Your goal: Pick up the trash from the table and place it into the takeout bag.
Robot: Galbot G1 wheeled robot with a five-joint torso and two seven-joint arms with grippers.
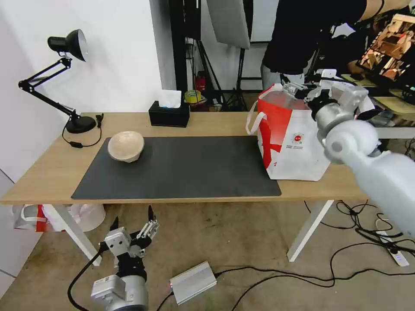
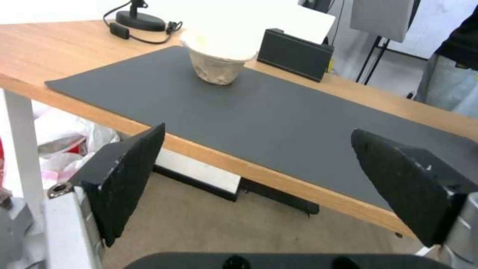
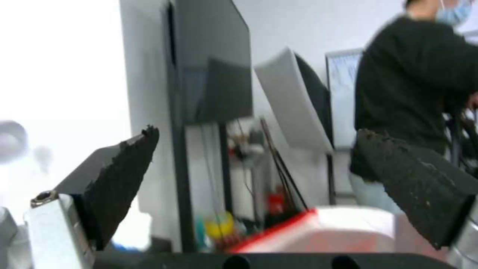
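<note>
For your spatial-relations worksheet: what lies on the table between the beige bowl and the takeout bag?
Bare dark grey mat alone, between beige bowl and takeout bag, in the head view.

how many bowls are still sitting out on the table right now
1. The beige bowl sits on the left end of the dark mat, apart from the tissue box. Others may be hidden inside the takeout bag at the table's right end.
</note>
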